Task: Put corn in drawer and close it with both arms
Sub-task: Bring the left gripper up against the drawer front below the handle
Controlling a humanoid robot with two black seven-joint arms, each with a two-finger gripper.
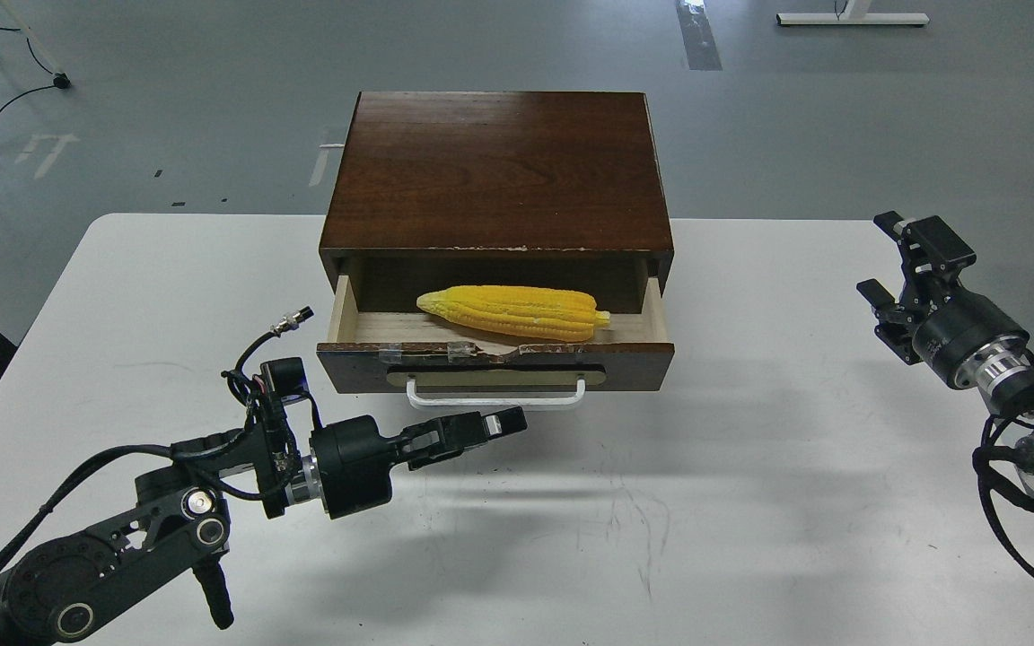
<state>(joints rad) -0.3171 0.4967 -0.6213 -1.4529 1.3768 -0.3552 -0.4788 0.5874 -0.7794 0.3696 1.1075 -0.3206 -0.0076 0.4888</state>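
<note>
The yellow corn [517, 312] lies across the pale wood floor of the open drawer [634, 366], whose dark front with the white handle [495, 400] is pulled out of the brown cabinet [495, 170]. My left gripper [503, 423] points right, just below and in front of the handle, without touching it. Its fingers lie together and hold nothing. My right gripper [896, 265] hovers at the table's right edge, far from the drawer, with its fingers spread and empty.
The white table [732, 502] carries the cabinet at its back middle. My left arm's joints and cables [266, 422] lie over the front left. The right arm's wrist [975, 345] hangs over the right edge. Grey floor lies beyond.
</note>
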